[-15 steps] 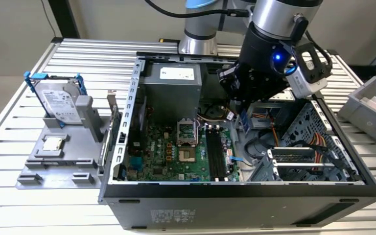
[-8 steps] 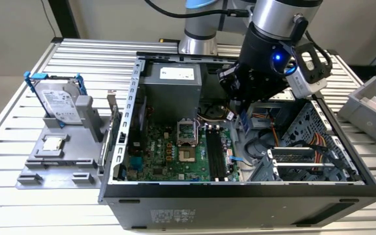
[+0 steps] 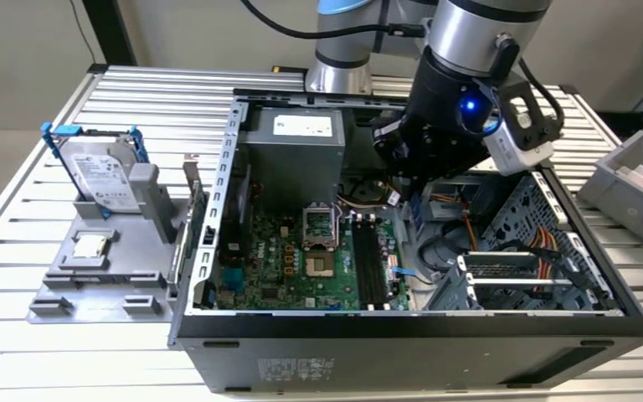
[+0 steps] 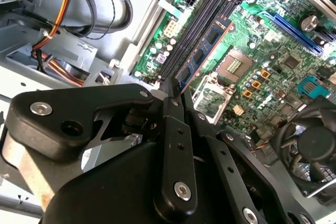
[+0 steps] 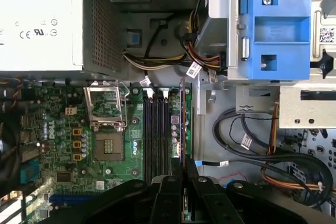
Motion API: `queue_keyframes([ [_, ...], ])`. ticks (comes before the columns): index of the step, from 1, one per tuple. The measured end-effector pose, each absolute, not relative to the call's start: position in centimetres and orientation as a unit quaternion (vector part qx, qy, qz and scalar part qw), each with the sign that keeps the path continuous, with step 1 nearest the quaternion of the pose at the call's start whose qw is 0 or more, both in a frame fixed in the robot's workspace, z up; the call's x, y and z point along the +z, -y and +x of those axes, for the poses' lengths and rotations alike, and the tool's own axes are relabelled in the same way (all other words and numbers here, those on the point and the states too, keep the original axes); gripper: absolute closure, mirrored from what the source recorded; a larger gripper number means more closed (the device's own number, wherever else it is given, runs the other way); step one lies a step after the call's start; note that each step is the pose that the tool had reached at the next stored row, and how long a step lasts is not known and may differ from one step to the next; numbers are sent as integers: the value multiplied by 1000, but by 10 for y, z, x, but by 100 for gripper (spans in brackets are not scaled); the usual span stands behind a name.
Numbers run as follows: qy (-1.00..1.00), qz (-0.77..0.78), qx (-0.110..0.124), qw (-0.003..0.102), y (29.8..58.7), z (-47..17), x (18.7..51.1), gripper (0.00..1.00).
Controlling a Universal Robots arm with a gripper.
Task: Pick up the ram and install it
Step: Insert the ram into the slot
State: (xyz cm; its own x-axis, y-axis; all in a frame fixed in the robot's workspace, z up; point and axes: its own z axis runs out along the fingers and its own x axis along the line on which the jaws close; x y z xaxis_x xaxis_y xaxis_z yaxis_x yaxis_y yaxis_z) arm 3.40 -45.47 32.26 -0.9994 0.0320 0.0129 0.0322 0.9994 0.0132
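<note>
From where I stand, the labels come first. In the exterior view, at the left of the frame, the hard drive (image 3: 103, 174) stands upright in a blue bracket on a grey fixture (image 3: 104, 268) and carries a white printed label, too small to read. Right of it, near the top centre, the power supply (image 3: 295, 138) in the open computer case (image 3: 411, 335) bears a white sticker, also unreadable. In the first wrist view the power supply (image 5: 39, 19) fills the upper left, and certification marks appear near its lower edge. White tags hang on the cables (image 5: 194, 69) right of centre, their print illegible. A blue drive bay bracket (image 5: 275, 24) sits at the upper right.

The ram (image 4: 205, 51) is a long, thin board with a blue face, a row of dark chips and a reddish edge. In the second wrist view it runs from the fingers up toward the upper centre, alongside the black memory slots (image 4: 197, 32) of the green motherboard (image 4: 273, 45). In the first wrist view the ram (image 5: 182, 124) is seen edge-on, just right of the slots (image 5: 155, 135).

The gripper (image 4: 176, 90) is closed on the ram's near end, its black fingers (image 5: 173, 179) clamping the board on both faces. In the exterior view the gripper (image 3: 405, 180) hangs inside the case, above the motherboard (image 3: 288, 260).
</note>
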Motion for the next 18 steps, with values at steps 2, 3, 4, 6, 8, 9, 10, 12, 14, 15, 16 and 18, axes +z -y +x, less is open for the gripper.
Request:
queue_keyframes([
  [2, 1000, -17, -5, 6, 455, 34, 321, 100],
  [3, 1000, -17, -5, 6, 455, 34, 321, 100],
  [4, 1000, -17, -5, 6, 455, 34, 321, 100],
  [6, 1000, -17, -5, 6, 455, 34, 320, 100],
  [8, 1000, -17, -5, 6, 455, 34, 319, 100],
  [9, 1000, -17, -4, 6, 455, 34, 318, 100],
  [10, 1000, -17, -4, 6, 455, 34, 317, 100],
  [12, 1000, -17, -3, 6, 455, 34, 316, 100],
  [14, 1000, -17, -3, 6, 455, 34, 316, 100],
  [15, 1000, -17, -2, 6, 455, 34, 316, 100],
  [16, 1000, -17, -3, 6, 455, 34, 315, 100],
  [18, 1000, -17, -3, 6, 455, 34, 315, 100],
])
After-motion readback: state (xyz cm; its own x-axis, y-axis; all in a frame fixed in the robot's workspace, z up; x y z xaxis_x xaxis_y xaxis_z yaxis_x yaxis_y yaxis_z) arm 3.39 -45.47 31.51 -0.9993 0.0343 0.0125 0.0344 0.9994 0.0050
